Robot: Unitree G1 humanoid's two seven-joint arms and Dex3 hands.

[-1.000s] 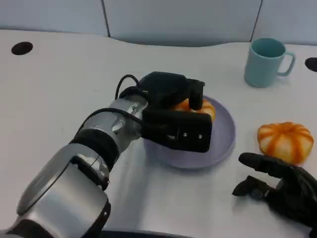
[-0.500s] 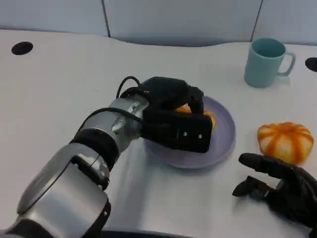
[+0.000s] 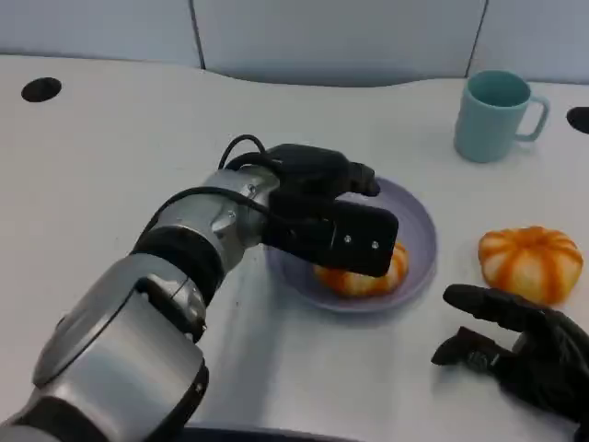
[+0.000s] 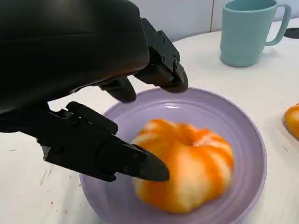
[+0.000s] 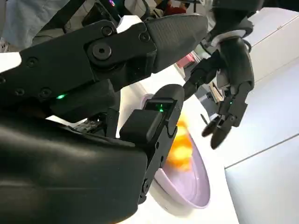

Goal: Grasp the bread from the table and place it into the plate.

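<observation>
An orange-and-white striped bread [image 3: 363, 278] lies in the lavender plate [image 3: 419, 221], toward its near side. My left hand [image 3: 324, 214] hovers just above it with fingers spread and nothing between them. In the left wrist view the bread [image 4: 187, 168] rests on the plate [image 4: 250, 140], with the thumb tip close beside it and the other fingers [image 4: 163, 70] lifted clear. My right hand [image 3: 520, 348] rests at the lower right, fingers apart and holding nothing. The right wrist view shows the plate [image 5: 189, 189], the bread [image 5: 180, 147] and the left hand [image 5: 229, 74] over them.
A second striped bread [image 3: 531, 261] sits on the white table to the right of the plate, just beyond my right hand. A teal mug [image 3: 497, 115] stands at the back right. Dark holes mark the table at the far left [image 3: 40, 89] and far right [image 3: 579, 118].
The bread has left my left hand and dropped onto the near side of the plate. The left hand's fingers have spread. The right hand has stayed put.
</observation>
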